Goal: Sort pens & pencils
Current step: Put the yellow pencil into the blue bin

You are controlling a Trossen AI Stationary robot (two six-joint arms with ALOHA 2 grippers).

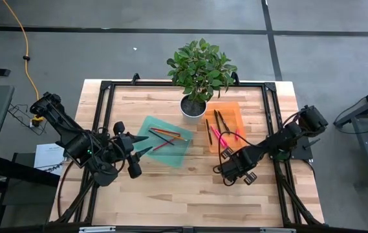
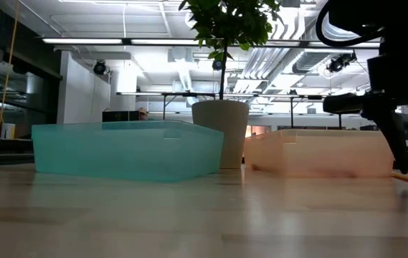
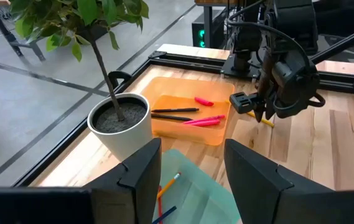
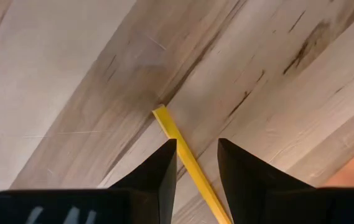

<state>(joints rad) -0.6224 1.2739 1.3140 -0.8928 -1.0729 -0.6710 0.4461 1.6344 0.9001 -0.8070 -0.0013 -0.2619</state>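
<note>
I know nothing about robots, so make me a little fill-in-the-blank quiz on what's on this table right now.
1. The pink pens lie in the ____ tray.
2. Between the two trays stands a potted ____ in a white pot.
3. The right gripper points down at a ____ pencil on the table.
4. The teal tray sits beside the ____ gripper.

Missing words: orange; plant; yellow; left
</note>
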